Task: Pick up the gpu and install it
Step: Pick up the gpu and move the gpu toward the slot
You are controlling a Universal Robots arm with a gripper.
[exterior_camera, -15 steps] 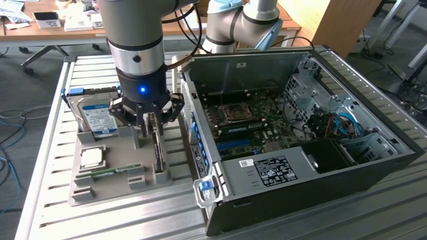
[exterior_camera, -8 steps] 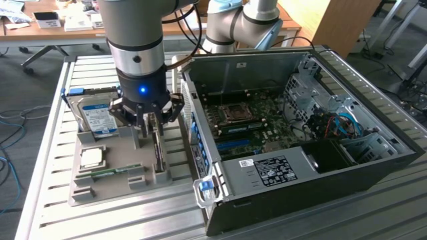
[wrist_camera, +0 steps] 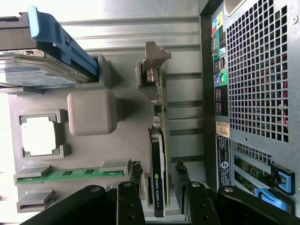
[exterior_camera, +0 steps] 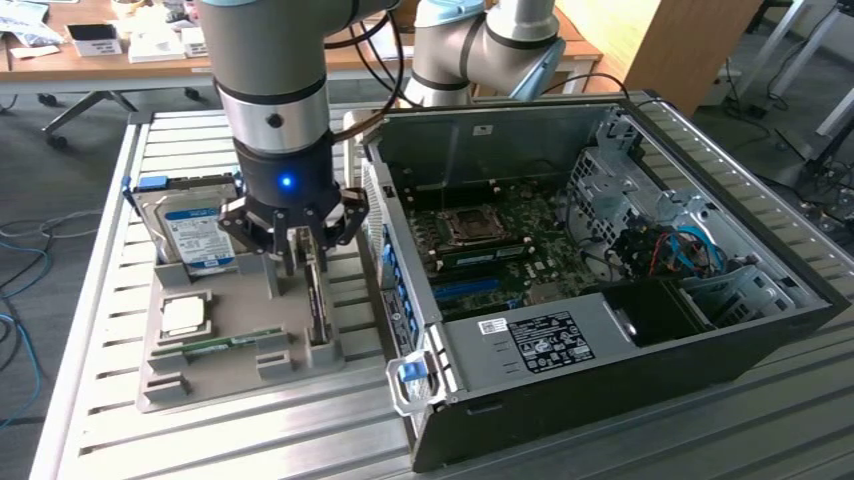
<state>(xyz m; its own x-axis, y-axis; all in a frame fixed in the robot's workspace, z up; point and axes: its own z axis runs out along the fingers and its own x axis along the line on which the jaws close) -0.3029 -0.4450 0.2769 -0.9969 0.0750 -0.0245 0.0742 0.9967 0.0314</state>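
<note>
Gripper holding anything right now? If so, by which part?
Nothing held. Open fingers straddle the graphics card at the end opposite its bracket, gap each side.

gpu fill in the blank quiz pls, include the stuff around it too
1. The gpu stands on its ____ in the grey tray.
2. The end effector has its fingers ____, one on each side of the gpu.
3. The memory stick lying in the tray is coloured ____.
4. The tray sits beside the computer case, on the exterior view's ____.

Missing words: edge; open; green; left.
</note>
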